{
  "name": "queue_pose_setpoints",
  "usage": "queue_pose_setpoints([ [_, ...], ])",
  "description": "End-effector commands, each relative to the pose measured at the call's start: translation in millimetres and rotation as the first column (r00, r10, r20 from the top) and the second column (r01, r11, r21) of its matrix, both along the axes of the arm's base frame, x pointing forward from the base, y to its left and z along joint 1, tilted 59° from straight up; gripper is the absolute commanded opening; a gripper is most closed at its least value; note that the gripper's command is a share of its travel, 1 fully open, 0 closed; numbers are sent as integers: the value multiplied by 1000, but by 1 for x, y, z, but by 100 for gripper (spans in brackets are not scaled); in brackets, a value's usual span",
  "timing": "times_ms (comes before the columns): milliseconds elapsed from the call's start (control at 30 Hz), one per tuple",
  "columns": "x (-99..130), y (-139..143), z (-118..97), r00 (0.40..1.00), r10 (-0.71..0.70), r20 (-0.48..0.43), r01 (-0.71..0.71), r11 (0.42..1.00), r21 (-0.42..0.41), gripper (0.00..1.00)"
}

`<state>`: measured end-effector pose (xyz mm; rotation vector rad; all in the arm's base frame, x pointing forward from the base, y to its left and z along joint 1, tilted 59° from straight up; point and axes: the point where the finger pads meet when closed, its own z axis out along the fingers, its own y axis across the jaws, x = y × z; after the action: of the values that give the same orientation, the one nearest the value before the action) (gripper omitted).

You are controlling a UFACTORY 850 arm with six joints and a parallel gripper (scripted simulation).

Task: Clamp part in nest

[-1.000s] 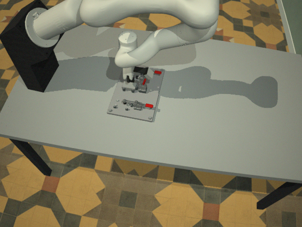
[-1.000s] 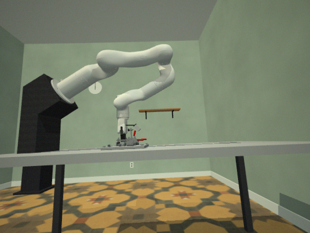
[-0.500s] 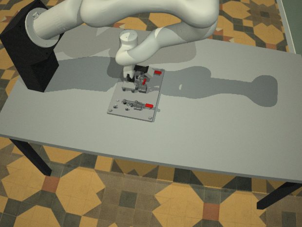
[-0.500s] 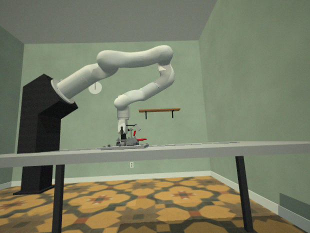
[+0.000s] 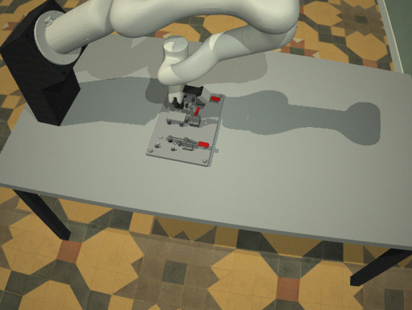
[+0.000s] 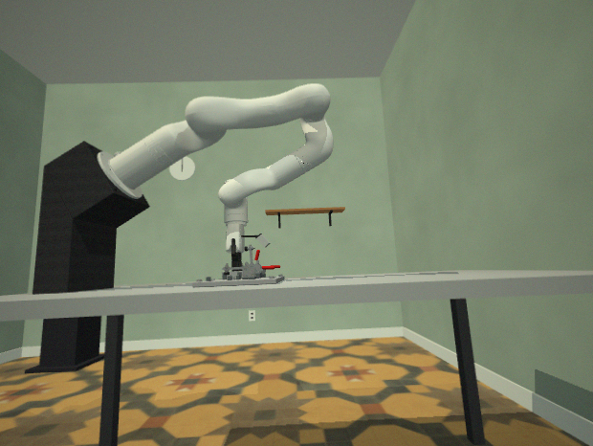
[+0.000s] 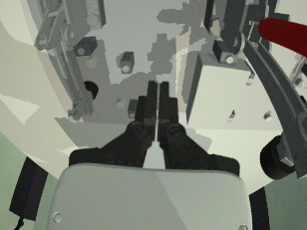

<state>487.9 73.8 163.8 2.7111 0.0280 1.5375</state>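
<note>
The pincer (image 5: 178,106) (image 6: 236,267) (image 7: 157,94) points straight down over the fixture plate (image 5: 159,146) (image 6: 215,283), fingers together on nothing! In the wrist view, the pale block-shaped part (image 7: 219,96) sits at three o'clock from the fingertips, in the middle nest.

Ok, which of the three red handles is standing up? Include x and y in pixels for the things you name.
The middle handle (image 5: 197,111) (image 6: 257,255) (image 7: 286,33): it sticks up steeply, while the two outer handles (image 5: 215,98) (image 5: 203,144) (image 6: 272,266) lie nearly flat.

From here I see, taking the grey tabletop as my landmark, patterned ochre floor tiles (image 5: 109,246) (image 6: 268,407) below it, pale green plaster walls (image 6: 479,167) beyond it, and above it a brown wooden shelf (image 6: 305,211) and a white round disc, probably a clock (image 6: 182,167).
</note>
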Motion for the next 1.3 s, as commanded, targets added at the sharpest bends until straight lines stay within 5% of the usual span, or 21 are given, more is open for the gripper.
queue_pose_setpoints([
  [0,-13,0,8,1000,0,0,0,1000,0,0],
  [767,-23,0,14,1000,0,0,0,1000,0,0],
  [800,-23,0,14,1000,0,0,0,1000,0,47],
  [1267,-90,1,54,1000,0,0,0,1000,0,47],
])
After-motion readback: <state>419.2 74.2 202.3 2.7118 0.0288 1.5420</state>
